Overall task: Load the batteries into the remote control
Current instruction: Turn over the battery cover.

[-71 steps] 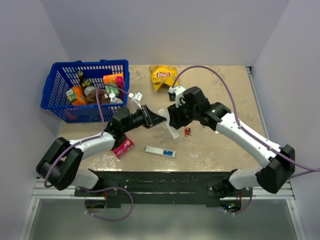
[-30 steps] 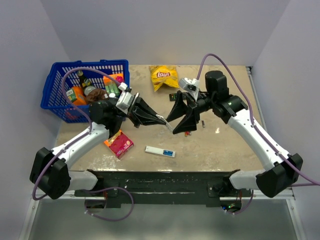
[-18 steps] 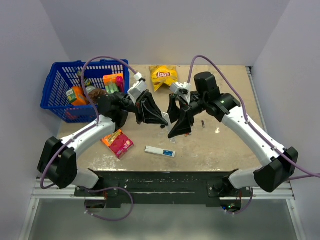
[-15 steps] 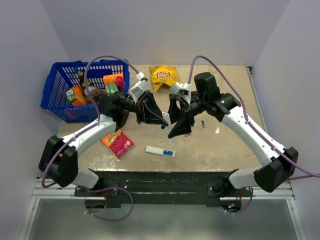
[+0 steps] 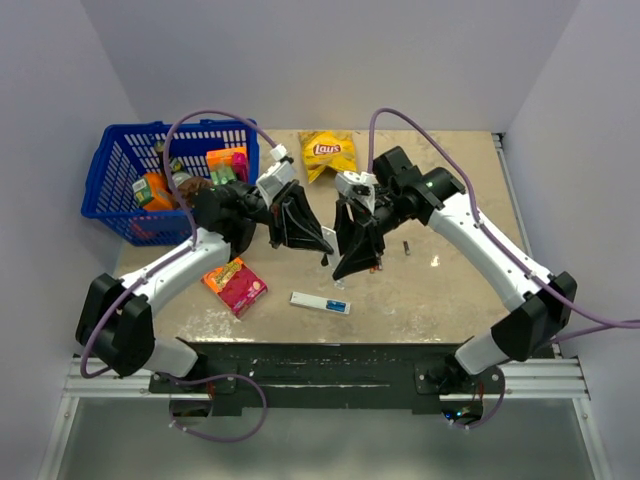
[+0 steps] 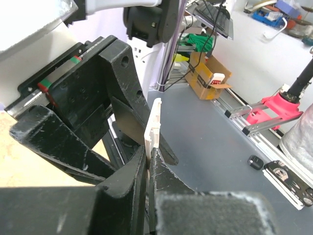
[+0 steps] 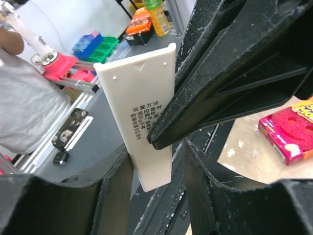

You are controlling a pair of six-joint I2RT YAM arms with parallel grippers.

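Note:
The white remote control (image 5: 320, 302) lies flat on the table near the front, with a dark patch at its right end. My left gripper (image 5: 324, 248) is shut on the remote's white back strip (image 6: 154, 120) and holds it upright in the air, edge-on in the left wrist view. In the right wrist view the strip (image 7: 142, 112) shows printed text. My right gripper (image 7: 156, 196) is open, its fingers on either side of the strip's lower end. In the top view the right gripper (image 5: 342, 270) meets the left one above the table. The batteries are partly hidden under the right gripper.
A blue basket (image 5: 110, 190) full of groceries stands at the back left. A yellow chips bag (image 5: 327, 152) lies at the back centre. A pink packet (image 5: 235, 283) lies left of the remote. A small dark piece (image 5: 407, 245) lies right of the grippers.
Both grippers have lifted off the table and come together in the air, the left one carrying the white strip. In the last half second the right arm shifted slightly left.

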